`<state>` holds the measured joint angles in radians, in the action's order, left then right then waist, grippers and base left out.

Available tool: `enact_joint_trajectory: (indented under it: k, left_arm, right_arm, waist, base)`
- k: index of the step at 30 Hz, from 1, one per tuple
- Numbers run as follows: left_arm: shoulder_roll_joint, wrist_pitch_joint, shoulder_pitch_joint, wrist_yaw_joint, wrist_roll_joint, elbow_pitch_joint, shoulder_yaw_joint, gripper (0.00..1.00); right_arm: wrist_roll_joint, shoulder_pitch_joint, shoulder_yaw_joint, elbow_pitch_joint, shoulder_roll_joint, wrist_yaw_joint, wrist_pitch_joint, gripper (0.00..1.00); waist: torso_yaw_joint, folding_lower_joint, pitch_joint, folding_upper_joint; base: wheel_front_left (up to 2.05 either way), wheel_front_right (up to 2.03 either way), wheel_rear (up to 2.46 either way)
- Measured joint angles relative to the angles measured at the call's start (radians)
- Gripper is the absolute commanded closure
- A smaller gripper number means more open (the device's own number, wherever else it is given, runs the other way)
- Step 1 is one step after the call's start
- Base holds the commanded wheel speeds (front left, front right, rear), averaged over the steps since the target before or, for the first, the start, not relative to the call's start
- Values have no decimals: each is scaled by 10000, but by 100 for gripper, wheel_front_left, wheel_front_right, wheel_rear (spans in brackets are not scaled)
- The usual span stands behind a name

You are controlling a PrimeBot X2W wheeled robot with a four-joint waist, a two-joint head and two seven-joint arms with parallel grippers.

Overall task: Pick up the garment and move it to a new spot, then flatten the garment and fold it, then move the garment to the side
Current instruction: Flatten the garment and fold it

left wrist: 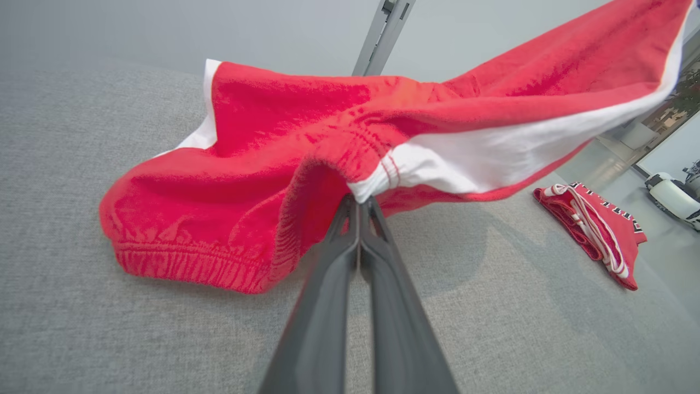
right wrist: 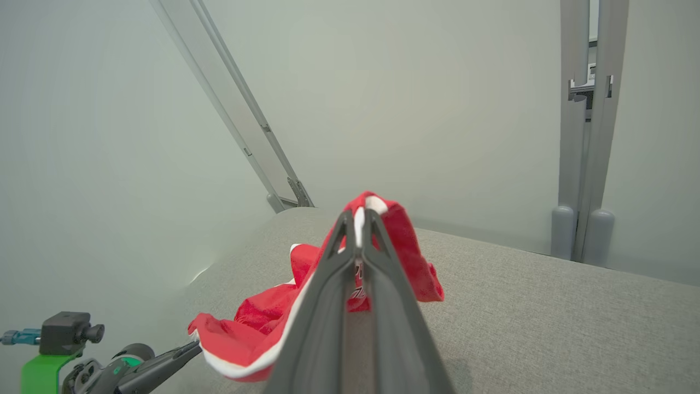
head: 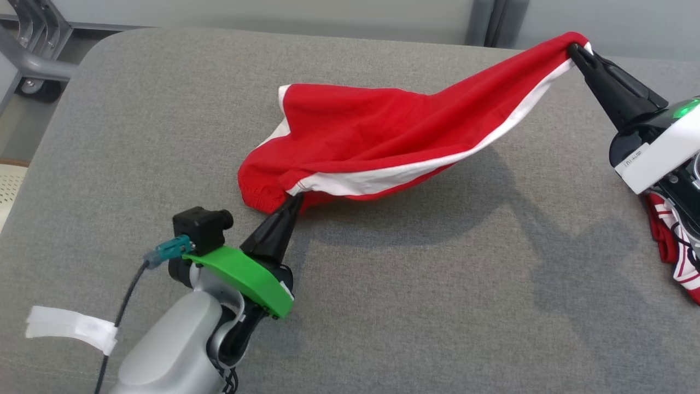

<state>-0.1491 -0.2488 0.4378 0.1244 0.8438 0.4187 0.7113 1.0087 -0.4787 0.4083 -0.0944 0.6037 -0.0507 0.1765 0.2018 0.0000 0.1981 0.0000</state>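
The left gripper (head: 292, 203), clamped on the waistband of the red garment (head: 383, 142), and the right gripper (head: 574, 52), pinching its far corner, held the cloth strung over the middle of the grey padded surface (head: 136, 137). Flattening seemed the step in hand, the next move calling for drawing it taut and lowering it flat. What looked like another folded garment (left wrist: 596, 230) lay at the surface's right edge.

Grey fabric surface (head: 383, 306), folded red-white cloth (left wrist: 612, 235), metal frame (head: 33, 63)

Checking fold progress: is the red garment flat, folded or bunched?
Bunched, not flat or folded: the red garment is strung between the left pincer and raised right pincer, both shut on it, sagging onto the grey cushion.
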Motion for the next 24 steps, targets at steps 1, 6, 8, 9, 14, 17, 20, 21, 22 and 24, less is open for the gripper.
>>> enact_joint_trajectory:
  k: [1, 6, 8, 9, 14, 17, 20, 21, 22, 24]
  left_arm:
    - [-161, 0, 48, 0, 205, -259, -81, 100]
    - [-953, 190, 162, 0, 913, -1662, -163, 100]
    - [-1260, 470, 230, 0, 1147, -2282, 10, 100]
    - [-1415, 631, 268, 0, 1331, -2631, 50, 100]
    - [-2481, 1269, 576, 0, 2127, -4351, -144, 100]
    - [-3143, 1632, 725, 0, 2824, -5438, -556, 100]
    - [-3916, 2117, 849, 0, 3358, -6243, -982, 100]
    - [-4138, 2295, 861, 0, 3578, -6596, -1070, 100]
    - [-4289, 2477, 864, 0, 3916, -6976, -1164, 100]
    - [-4445, 2865, 871, 0, 4598, -7680, -1294, 100]
  right_arm:
    - [79, 24, -79, -4, -48, 0, -102, 100]
    - [378, 136, -468, -359, -199, 0, -512, 100]
    - [483, 172, -610, -543, -230, -4, -679, 100]
    - [575, 174, -677, -660, -274, -6, -736, 100]
    - [1068, 173, -1133, -1404, -412, -15, -1058, 100]
    - [1256, 167, -1404, -1942, -397, -17, -1154, 100]
    - [1569, 166, -1659, -2481, -366, -19, -1181, 100]
    - [1662, 162, -1735, -2671, -370, -19, -1191, 100]
    - [1779, 163, -1806, -2878, -374, -19, -1191, 100]
    - [2151, 168, -1958, -3252, -370, -15, -1187, 100]
  waist:
    - [7, 0, -54, 0]
    - [-56, 0, -295, 0]
    - [-108, 0, -384, 0]
    - [-141, 0, -431, 0]
    - [-384, 0, -661, 0]
    - [-606, 0, -775, 0]
    - [-865, 0, -870, 0]
    - [-957, 0, -896, 0]
    - [-1056, 0, -920, 0]
    - [-1254, 0, -951, 0]
  base:
    - [0, 0, 0]
    - [0, 0, 0]
    - [0, 0, 0]
    - [0, 0, 0]
    - [0, 0, 0]
    - [0, 0, 0]
    - [0, 0, 0]
    - [0, 0, 0]
    - [0, 0, 0]
    - [0, 0, 0]
